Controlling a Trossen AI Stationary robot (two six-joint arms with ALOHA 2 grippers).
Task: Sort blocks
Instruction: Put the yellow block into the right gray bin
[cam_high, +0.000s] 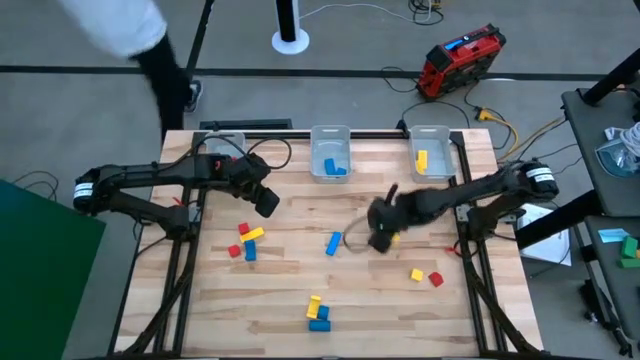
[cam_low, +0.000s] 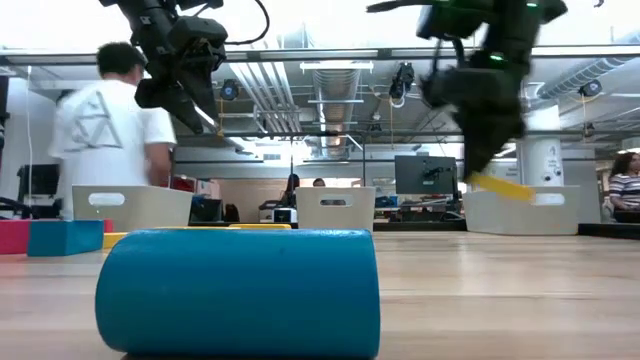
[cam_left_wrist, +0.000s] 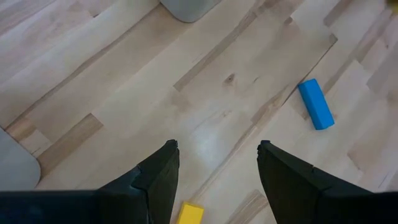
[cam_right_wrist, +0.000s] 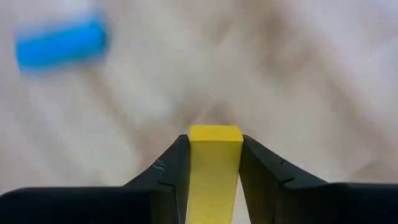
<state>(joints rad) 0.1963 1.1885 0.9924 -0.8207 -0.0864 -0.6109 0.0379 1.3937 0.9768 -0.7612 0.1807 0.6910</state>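
Yellow bar block (cam_right_wrist: 214, 168) pinched between the right gripper (cam_high: 381, 237) fingers, held clear above the table (cam_high: 280, 300) near mid-board. Blue bar (cam_high: 333, 243) lies just to its left on the wood; the wrist view shows the same blue bar (cam_right_wrist: 60, 43) beyond the held piece.

Left gripper (cam_high: 266, 203) hovers over the rear-left of the board, fingers (cam_left_wrist: 158, 177) spread, nothing between them — bare wood below.

Loose blocks: red/yellow/blue cluster (cam_high: 246, 241) at left, yellow-and-blue group (cam_high: 317, 314) nr the front edge, a yellow (cam_high: 416, 274) and a red (cam_high: 435, 279) at right. Open room between these groups; both front corners bare.

Bins along the rear edge: left bin (cam_high: 222, 143) — contents not clear, arm partly over it; centre bin (cam_high: 331, 153) holds blue pcs; right bin (cam_high: 430, 152) holds a yellow pc.
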